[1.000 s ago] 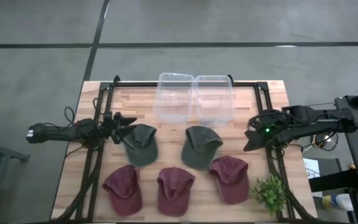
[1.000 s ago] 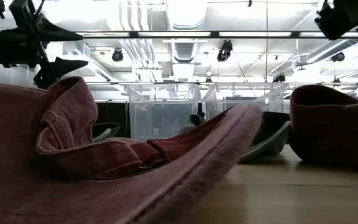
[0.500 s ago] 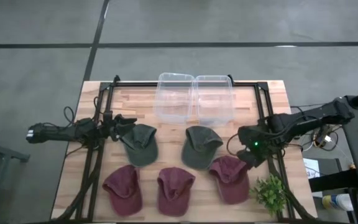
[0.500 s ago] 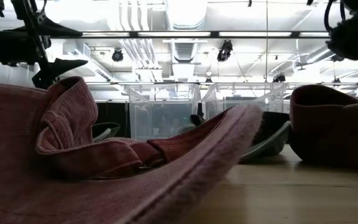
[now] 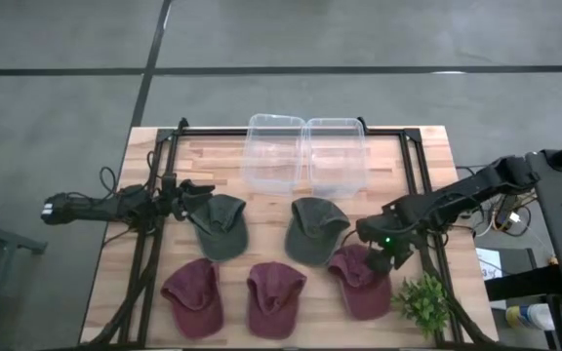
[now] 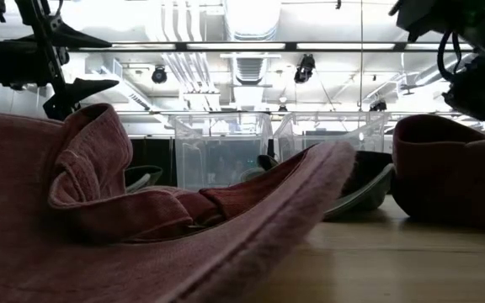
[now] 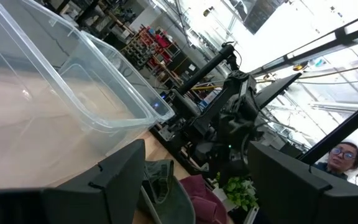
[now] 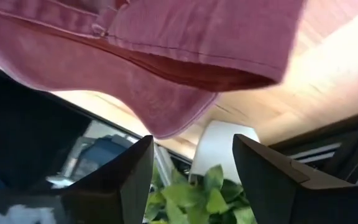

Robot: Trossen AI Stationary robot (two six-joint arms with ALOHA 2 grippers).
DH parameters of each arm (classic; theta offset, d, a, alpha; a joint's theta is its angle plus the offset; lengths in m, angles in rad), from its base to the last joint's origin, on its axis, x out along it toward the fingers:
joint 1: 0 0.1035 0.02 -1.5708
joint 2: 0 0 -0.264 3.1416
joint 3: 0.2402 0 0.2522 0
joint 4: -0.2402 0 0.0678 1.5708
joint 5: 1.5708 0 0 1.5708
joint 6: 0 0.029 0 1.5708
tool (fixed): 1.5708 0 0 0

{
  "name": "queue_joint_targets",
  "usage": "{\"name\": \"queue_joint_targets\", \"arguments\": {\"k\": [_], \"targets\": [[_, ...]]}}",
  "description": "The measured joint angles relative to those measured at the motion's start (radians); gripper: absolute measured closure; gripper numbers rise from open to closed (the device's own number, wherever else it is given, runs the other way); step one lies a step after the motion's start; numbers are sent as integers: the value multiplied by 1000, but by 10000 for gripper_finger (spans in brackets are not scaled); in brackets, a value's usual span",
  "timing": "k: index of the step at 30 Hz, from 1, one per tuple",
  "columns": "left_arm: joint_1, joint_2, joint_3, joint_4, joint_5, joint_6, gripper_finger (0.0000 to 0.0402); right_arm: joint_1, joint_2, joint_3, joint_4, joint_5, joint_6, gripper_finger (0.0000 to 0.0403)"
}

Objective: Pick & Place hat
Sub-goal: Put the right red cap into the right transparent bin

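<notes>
Hat to watch is the red cap (image 5: 361, 280) at the right end of the front row on the wooden table (image 5: 427, 151), next to a small green plant (image 5: 423, 301) at the table's front right corner. The right gripper (image 5: 390, 255) sits directly over the back edge of this cap, on the side nearest the plant. In the right wrist view the red fabric (image 8: 166, 56) fills the space ahead of the two dark fingers (image 8: 263, 180), which stand spread with a wide gap between them and hold nothing; the plant's leaves (image 8: 197, 199) show between them. The right arm reaches in from the right side of the table, stretched low and slanting toward the front, with a green light glowing near its wrist.

Two more red caps lie in the front row, one in the middle (image 5: 275, 297) and one at the left (image 5: 194, 295). Behind them lie two green caps, one on the left (image 5: 221, 225) and one on the right (image 5: 315, 229). Two clear plastic bins (image 5: 306, 154) stand side by side at the back of the table.

The left gripper (image 5: 195, 193) waits at the left side of the table, just beside the back of the left green cap, its arm lying level and pointing inward. Its fingers (image 7: 114, 186) are spread apart and empty. In the left wrist view a person wearing glasses (image 7: 342, 157) shows far off in the room.
</notes>
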Motion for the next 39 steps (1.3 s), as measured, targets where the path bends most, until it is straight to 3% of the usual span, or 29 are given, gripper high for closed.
{"name": "queue_joint_targets", "arguments": {"k": [18,24,30,39], "targets": [[0,0,0,0,0,-7,126,46,211,-2,166,-56,-67,196],[0,0,1,1,0,-18,126,46,254,-2,191,-57,-66,259],[1,0,1,2,0,-19,126,45,253,-2,196,-40,-48,377],[1,0,2,2,0,-18,126,45,142,-2,191,-19,21,392]]}}
